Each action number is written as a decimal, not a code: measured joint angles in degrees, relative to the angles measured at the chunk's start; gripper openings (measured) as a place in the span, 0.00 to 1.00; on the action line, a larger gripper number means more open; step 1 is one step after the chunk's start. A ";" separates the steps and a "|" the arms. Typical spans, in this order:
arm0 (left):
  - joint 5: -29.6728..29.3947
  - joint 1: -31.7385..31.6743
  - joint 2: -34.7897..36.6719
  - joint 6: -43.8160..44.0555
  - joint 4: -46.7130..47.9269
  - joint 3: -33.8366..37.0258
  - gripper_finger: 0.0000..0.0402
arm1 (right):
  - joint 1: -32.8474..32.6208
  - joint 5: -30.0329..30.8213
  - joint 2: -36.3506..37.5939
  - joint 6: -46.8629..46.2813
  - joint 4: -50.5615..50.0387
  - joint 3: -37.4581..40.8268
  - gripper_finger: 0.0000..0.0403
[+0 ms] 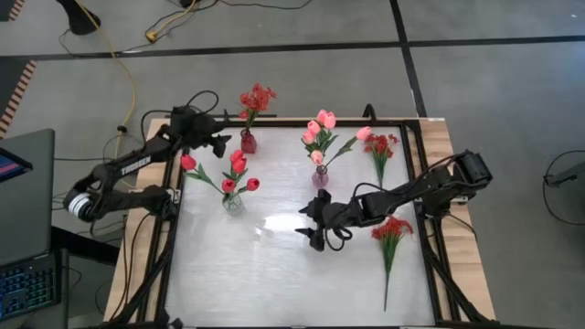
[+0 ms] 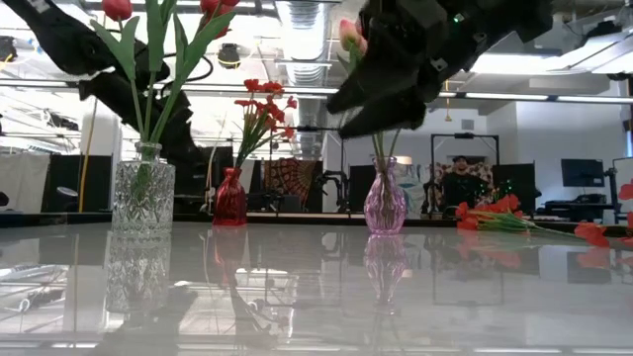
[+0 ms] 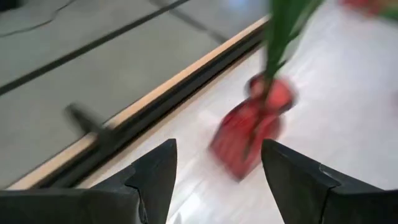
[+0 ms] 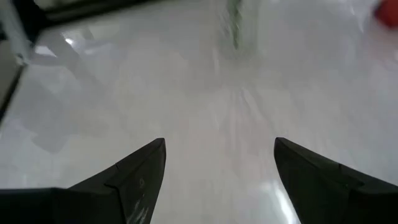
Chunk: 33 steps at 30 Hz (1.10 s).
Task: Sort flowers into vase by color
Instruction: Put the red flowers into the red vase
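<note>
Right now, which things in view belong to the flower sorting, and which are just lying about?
Part of the job:
- red vase with a red spray
- clear vase with red tulips
- purple vase with pink tulips
- two loose red sprays on the table
- left tool, right tool, both open

Lying about:
- laptop
- yellow cable on the floor

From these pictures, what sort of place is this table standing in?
Probably a robotics lab or open workshop. The low view shows exposed ceiling ducts, monitors and a seated person behind the table; from above, cables trail over a bare floor.
</note>
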<state>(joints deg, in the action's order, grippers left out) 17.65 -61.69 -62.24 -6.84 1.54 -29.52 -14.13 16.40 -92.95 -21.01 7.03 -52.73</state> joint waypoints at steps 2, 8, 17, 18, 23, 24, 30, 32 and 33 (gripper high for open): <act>-4.63 0.29 1.79 1.11 3.47 0.00 0.55 | -0.04 0.02 0.02 -3.28 -5.68 -1.54 0.81; -13.86 0.32 9.81 3.65 8.08 0.02 0.55 | -1.52 0.35 0.02 -11.39 -22.38 -6.95 0.81; -13.60 0.32 23.10 6.09 6.31 -2.26 0.54 | -4.34 1.66 0.00 -15.05 -28.50 -10.67 0.81; -12.91 0.32 23.90 6.11 5.93 -3.12 0.53 | -4.42 1.68 0.00 -15.07 -28.44 -10.79 0.81; -4.82 0.32 27.38 7.71 1.41 -7.67 0.49 | -4.50 1.75 -0.02 -16.48 -28.02 -10.84 0.81; -2.79 0.32 27.86 8.55 0.10 -8.71 0.48 | -4.50 1.75 -0.02 -16.51 -28.02 -10.84 0.81; 12.43 0.92 28.97 14.19 -2.56 -15.40 0.46 | -4.50 1.75 -0.02 -16.55 -28.00 -10.84 0.81; 18.77 2.15 28.98 16.36 -2.49 -16.75 0.46 | -4.50 1.72 -0.02 -17.17 -28.02 -10.86 0.81; 21.41 3.14 28.98 17.35 -2.47 -17.33 0.46 | -4.50 1.61 -0.02 -17.76 -28.18 -10.84 0.81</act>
<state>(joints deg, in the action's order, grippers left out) 39.07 -58.55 -33.26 10.51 -0.93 -46.85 -18.63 18.01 -92.97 -38.76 -21.15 -63.58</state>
